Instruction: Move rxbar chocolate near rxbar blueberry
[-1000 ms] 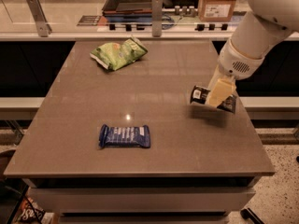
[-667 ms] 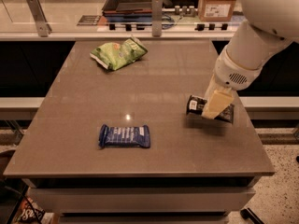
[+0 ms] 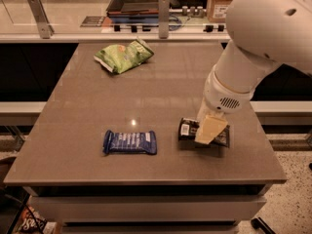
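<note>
Bench (image 3: 87,106): brown flat top, carrying three items.

Claw (image 3: 210,129): low over the right half of the bench, towards the front edge, at the end of the white arm (image 3: 253,43), which comes in from the upper right. One pale finger (image 3: 212,126) lies across the top of the rxbar chocolate (image 3: 186,128). The claw is clamped on that bar, gripping it across its width.

Rxbar chocolate: black wrapper, lying roughly level with its long side parallel to the front edge. The white label patch is at its left end, which sticks out clear of the claw, and a short dark stretch shows to the right of the finger. A shadow sits directly beneath it (whether the bar rests on the bench or is held just above it cannot be determined).

Rxbar blueberry (image 3: 130,142): blue wrapper, flat on the bench, front centre-left, long side also parallel to the front edge. It lies to the left of the black bar, near it but apart, with bare bench between them.

Green chip bag (image 3: 124,56): crumpled, at the back left of the bench, well apart from both bars.
</note>
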Controlling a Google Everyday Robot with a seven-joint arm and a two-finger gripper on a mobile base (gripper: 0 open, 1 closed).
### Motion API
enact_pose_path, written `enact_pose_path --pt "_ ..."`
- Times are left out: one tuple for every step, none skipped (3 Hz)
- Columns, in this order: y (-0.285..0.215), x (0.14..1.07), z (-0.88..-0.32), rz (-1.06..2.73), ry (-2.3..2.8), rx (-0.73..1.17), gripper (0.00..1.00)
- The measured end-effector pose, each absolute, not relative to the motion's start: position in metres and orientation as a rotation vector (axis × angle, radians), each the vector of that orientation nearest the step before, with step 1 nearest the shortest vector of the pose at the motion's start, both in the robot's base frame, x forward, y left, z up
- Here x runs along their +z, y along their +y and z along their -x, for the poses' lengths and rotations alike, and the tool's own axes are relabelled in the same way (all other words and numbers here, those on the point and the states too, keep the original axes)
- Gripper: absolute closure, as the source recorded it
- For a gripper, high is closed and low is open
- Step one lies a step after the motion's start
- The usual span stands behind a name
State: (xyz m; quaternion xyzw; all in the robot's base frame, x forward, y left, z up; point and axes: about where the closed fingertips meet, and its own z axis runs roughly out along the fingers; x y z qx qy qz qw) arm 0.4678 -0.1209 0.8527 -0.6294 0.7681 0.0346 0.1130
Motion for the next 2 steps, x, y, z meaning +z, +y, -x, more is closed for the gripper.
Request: enact_pose_path --pt "-0.100 0.848 -0.452 1.886 2.245 0.102 1.00" --pt "-0.087 0.837 -0.446 1.903 2.235 0.134 1.00"
